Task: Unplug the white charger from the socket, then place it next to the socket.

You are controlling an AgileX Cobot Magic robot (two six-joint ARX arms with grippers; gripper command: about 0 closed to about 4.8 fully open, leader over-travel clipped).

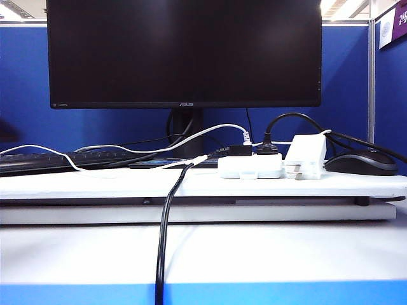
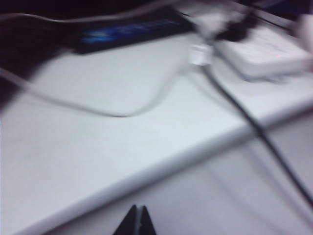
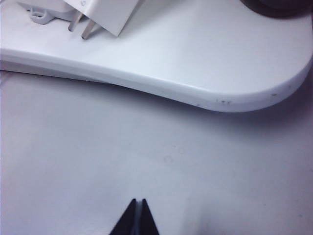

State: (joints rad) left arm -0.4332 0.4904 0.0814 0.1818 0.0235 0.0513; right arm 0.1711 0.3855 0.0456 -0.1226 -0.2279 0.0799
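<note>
The white charger rests on the raised white board just right of the socket, out of it and leaning. Its bare metal prongs show in the right wrist view, with the charger body above them. The socket also appears, blurred, in the left wrist view with a black plug in it. My left gripper is shut and empty, hovering over the lower table in front of the board edge. Shut on nothing as well, my right gripper hangs above the lower table, short of the board. Neither arm shows in the exterior view.
A black cable runs from the socket over the board edge down the front. A monitor stands behind, a keyboard to the left, a mouse to the right. White cables loop across the board.
</note>
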